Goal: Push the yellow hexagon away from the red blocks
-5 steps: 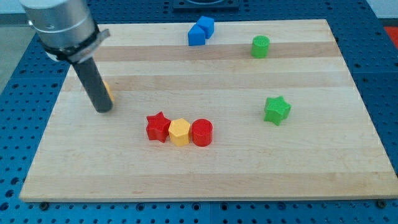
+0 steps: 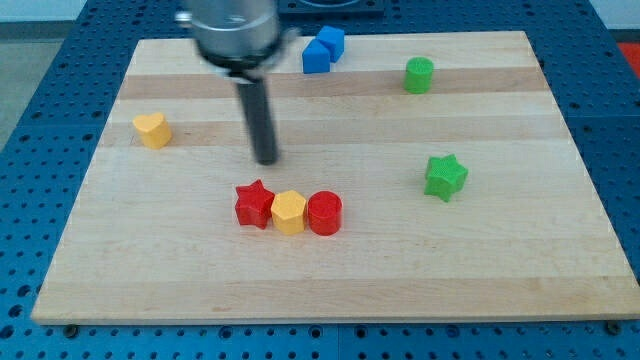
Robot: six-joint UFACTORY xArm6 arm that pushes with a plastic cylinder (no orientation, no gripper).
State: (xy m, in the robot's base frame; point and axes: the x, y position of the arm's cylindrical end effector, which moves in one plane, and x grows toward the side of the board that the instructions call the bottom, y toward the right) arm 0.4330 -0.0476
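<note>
The yellow hexagon (image 2: 289, 212) lies on the wooden board between a red star (image 2: 254, 203) on its left and a red cylinder (image 2: 324, 213) on its right, touching both. My tip (image 2: 267, 159) is above the red star and the hexagon in the view, a short gap away from them, touching no block.
A yellow heart-shaped block (image 2: 152, 130) lies at the view's left. Two blue blocks (image 2: 322, 50) sit together at the top edge. A green cylinder (image 2: 420, 75) is at the upper right, a green star (image 2: 445, 177) at the right. The board's bottom edge (image 2: 330, 318) borders blue pegboard.
My tip has moved to the view's right, from beside the yellow heart to above the red star. The heart is now uncovered and has moved a little up and to the left in the view. No other block has moved.
</note>
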